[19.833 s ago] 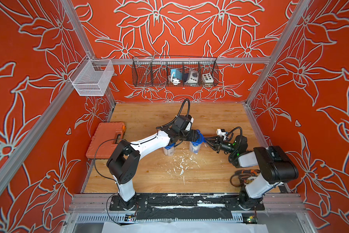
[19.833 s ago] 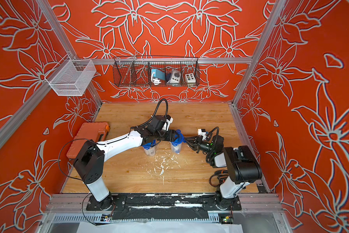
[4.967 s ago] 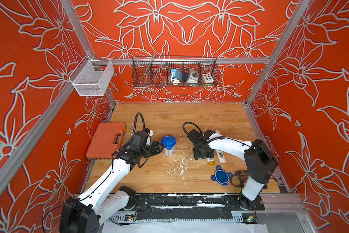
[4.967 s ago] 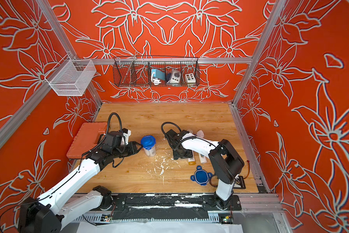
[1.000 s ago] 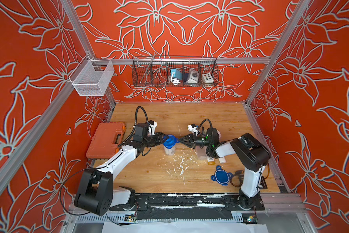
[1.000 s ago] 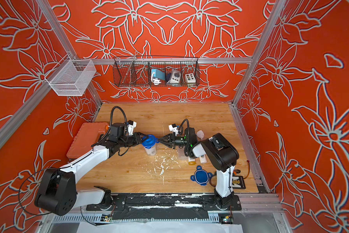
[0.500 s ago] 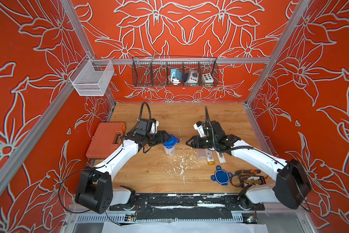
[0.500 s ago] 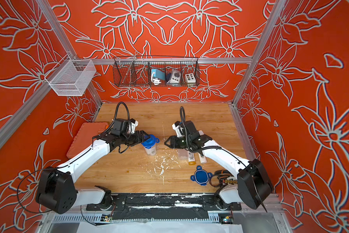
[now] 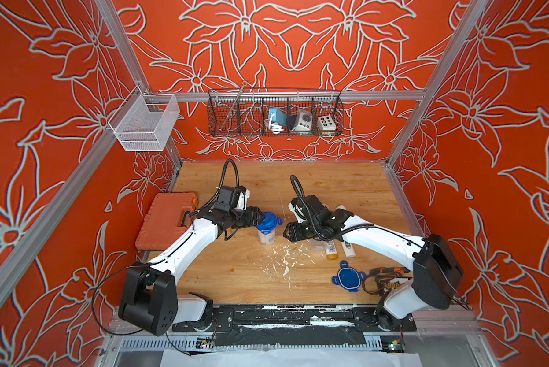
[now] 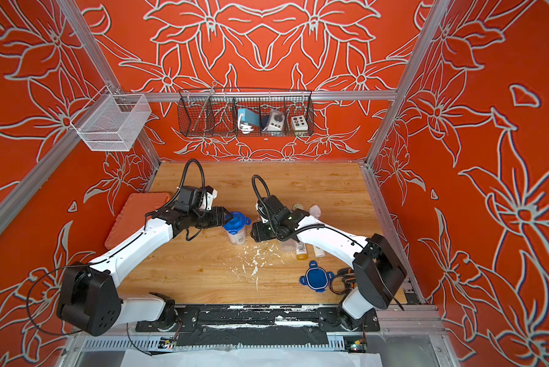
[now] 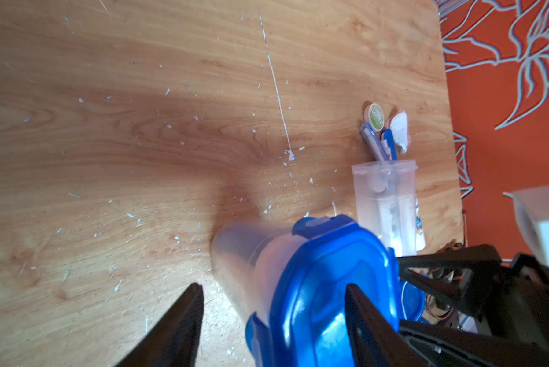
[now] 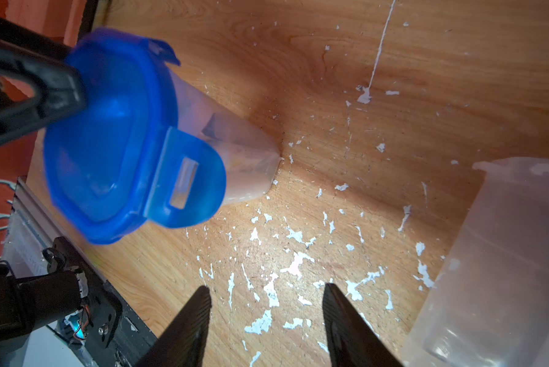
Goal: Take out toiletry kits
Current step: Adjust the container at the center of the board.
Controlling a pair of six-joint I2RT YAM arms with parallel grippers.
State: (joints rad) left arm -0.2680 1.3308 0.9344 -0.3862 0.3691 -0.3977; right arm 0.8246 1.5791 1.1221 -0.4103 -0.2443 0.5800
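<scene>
Item 1: my left tool [image 11: 273, 286], jaws apart, nothing clamped, one finger at the blue lid of the upright lidded tub [image 9: 266, 227], mid-worktop [image 9: 235, 273].
Item 2: my right tool [image 12: 267, 287], jaws apart, empty, low between that tub and the open tub [image 9: 316, 244].
Item 3: first toiletry kit [image 9: 266, 239], inside the lidded tub.
Item 4: second toiletry kit [image 9: 331, 251], bottle and tube lying on the worktop just beside the open tub.

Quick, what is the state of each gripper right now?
Left gripper: open, at the blue clip lid of the clear plastic tub, not gripping it.
Right gripper: open, holding nothing.
</scene>
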